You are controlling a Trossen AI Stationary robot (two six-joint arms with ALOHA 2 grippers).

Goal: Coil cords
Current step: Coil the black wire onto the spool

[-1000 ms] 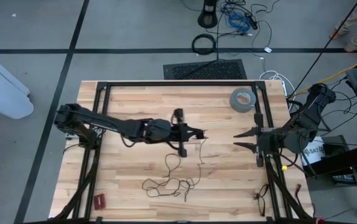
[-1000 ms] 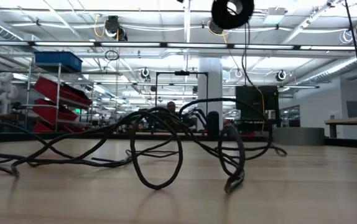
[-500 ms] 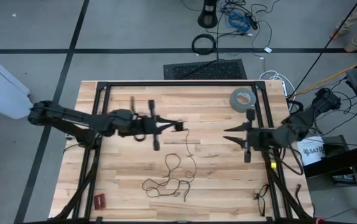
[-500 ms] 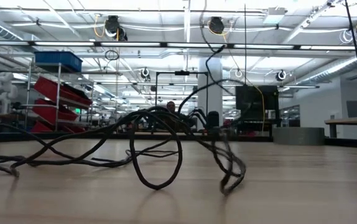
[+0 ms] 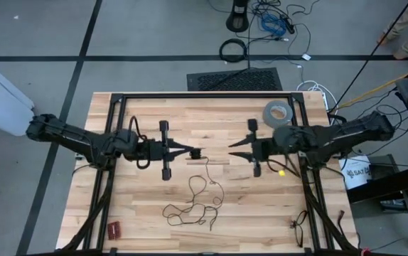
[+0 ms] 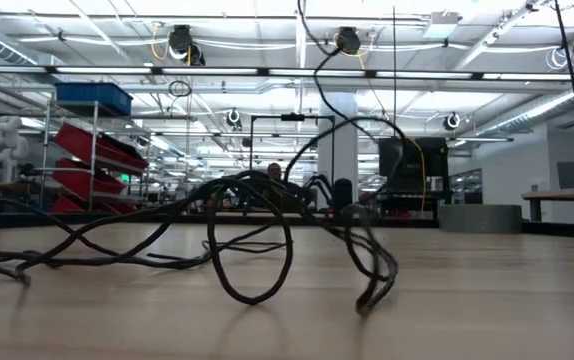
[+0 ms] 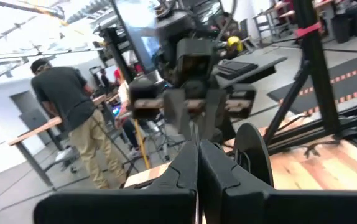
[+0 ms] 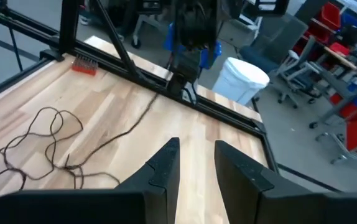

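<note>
Your left gripper [image 5: 198, 152] is drawing back toward its own side of the table [image 5: 140, 114]: a second ago it sat near the middle of the table, and now it is hanging left of centre, carrying the small black spool that the cord [image 5: 197, 210] runs from. That is pulling a strand up out of the tangle, so you are getting slack to work with, though nothing is coiled yet. Its jaws are pressed together, and the thin black wire is running from their tips down to the heap; in the left wrist view the fingers [image 7: 188, 171] are meeting with no gap, pinching the spool.

The rest of the cord is lying in a loose knot near the front edge, below and between the two arms; in the low view one strand is rising steeply off the wood.

Your right gripper [image 5: 231, 146] is moving in from the right edge toward the centre and is now facing the left one across a gap. Its jaws are standing partly open, as the right wrist view shows, and they are holding and touching nothing.
</note>
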